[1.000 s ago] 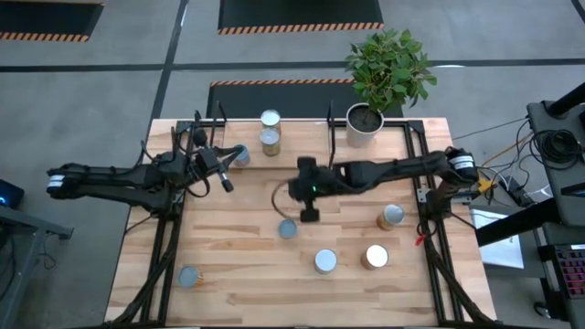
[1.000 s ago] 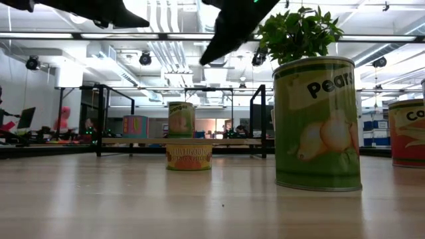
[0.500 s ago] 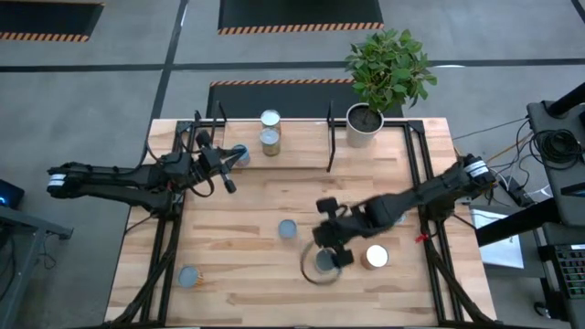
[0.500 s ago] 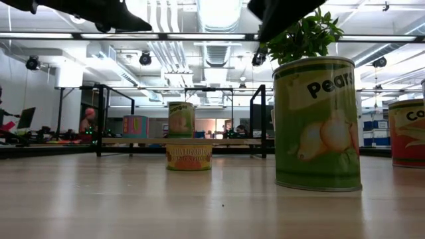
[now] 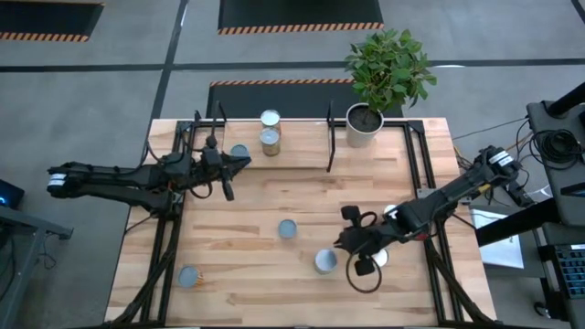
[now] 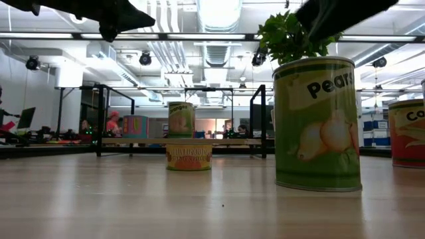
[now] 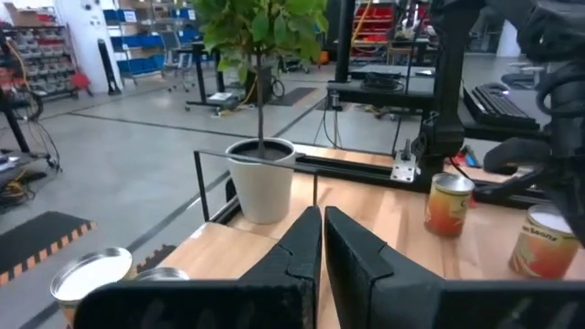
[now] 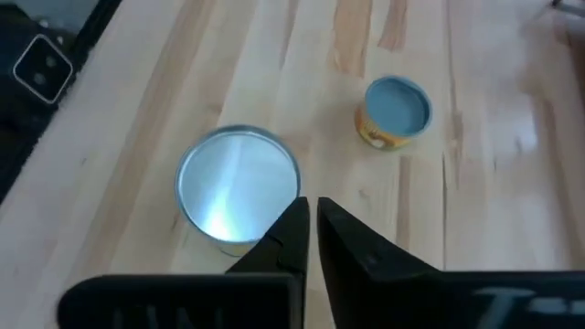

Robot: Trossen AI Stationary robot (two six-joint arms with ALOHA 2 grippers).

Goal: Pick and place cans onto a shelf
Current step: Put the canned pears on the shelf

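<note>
Several cans stand upright on the table: a silver-topped one (image 5: 325,262) (image 8: 238,192), a blue-topped one (image 5: 287,228) (image 8: 397,110), a blue-topped one (image 5: 188,276) at the near left, and a white-topped one (image 5: 376,259) half under my right arm. Three more (image 5: 271,118) (image 5: 269,138) (image 5: 239,151) stand at the shelf (image 5: 329,146). My right gripper (image 5: 344,243) (image 8: 309,219) is shut, hanging just right of the silver-topped can, slanting down. My left gripper (image 5: 245,161) (image 7: 322,224) is shut, level, beside the shelf's blue-topped can.
A white pot with a green plant (image 5: 364,123) (image 7: 260,178) stands at the far right next to the shelf. In the low view a tall green pears can (image 6: 317,123) stands close to the camera. Black frame rails (image 5: 169,247) run along both table sides.
My right gripper has swung from the table's middle, by the blue-topped can, toward the near edge and the right, sinking a little, and now hangs by the silver-topped can. My left gripper has swung its tip a little toward the near edge. No can has moved.
</note>
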